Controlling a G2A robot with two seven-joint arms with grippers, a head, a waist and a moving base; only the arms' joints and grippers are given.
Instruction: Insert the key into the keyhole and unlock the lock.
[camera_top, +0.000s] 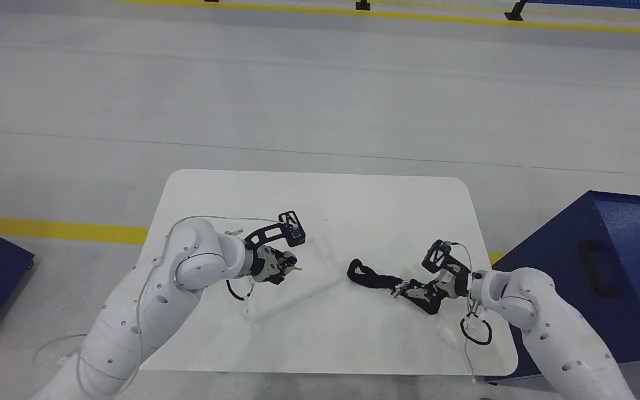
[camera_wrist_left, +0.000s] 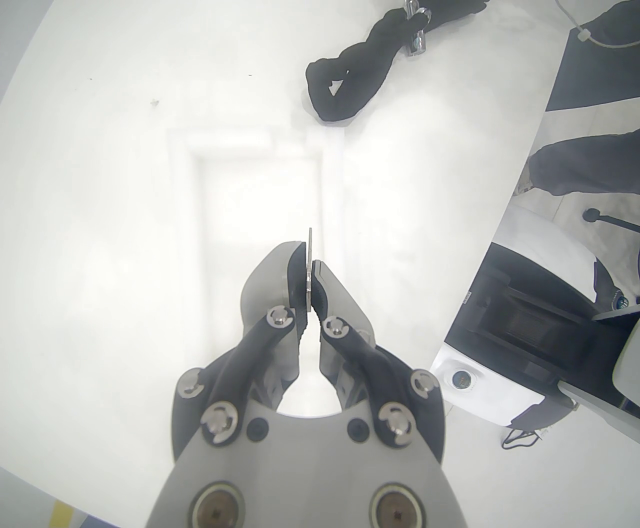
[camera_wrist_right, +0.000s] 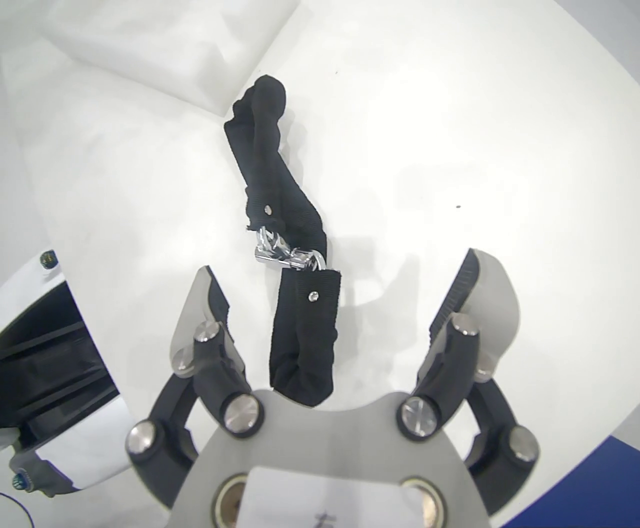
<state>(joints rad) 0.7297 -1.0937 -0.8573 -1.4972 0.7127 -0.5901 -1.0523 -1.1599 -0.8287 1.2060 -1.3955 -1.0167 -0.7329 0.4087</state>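
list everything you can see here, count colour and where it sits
key: 1, silver, pinched edge-on in the left gripper
chain lock: 1, black fabric sleeve with silver links showing, lying on the table below the right gripper
foam block: 1, white, on the table by the chain lock's far end
table: 1, white, under both arms
bin: 1, blue, beside the table on the robot's right
left gripper: 1, grey and black, shut on the key above the table
right gripper: 1, grey and black, open, fingers either side of the chain lock's near end
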